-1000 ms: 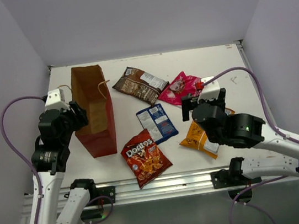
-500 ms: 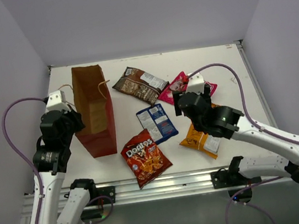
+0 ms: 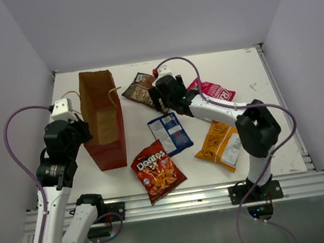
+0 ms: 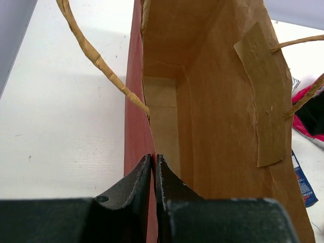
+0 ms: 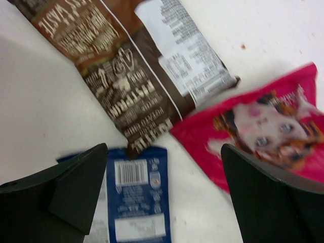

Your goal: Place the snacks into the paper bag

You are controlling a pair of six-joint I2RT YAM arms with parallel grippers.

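Note:
The paper bag (image 3: 102, 121) stands open at the left, reddish-brown outside and tan inside (image 4: 223, 96). My left gripper (image 3: 82, 131) is shut on the rim of its left wall, and the jaws (image 4: 154, 158) pinch the paper just below a string handle (image 4: 96, 58). My right gripper (image 3: 158, 101) hovers open over the end of the dark brown snack (image 3: 140, 88), nothing between its fingers (image 5: 164, 148). Below it lie the dark brown packet (image 5: 126, 66), the pink one (image 5: 263, 126) and the blue-and-white one (image 5: 134, 202). The Doritos (image 3: 157, 169) and orange-yellow packet (image 3: 219, 145) lie nearer.
All the packets lie flat on the white table (image 3: 270, 118) to the right of the bag. The pink packet (image 3: 212, 90) sits right of my right gripper. Walls close the table at the back and both sides.
My right arm swung from the table's right middle to the back centre, over the dark brown packet. My left jaws closed on the bag's wall.

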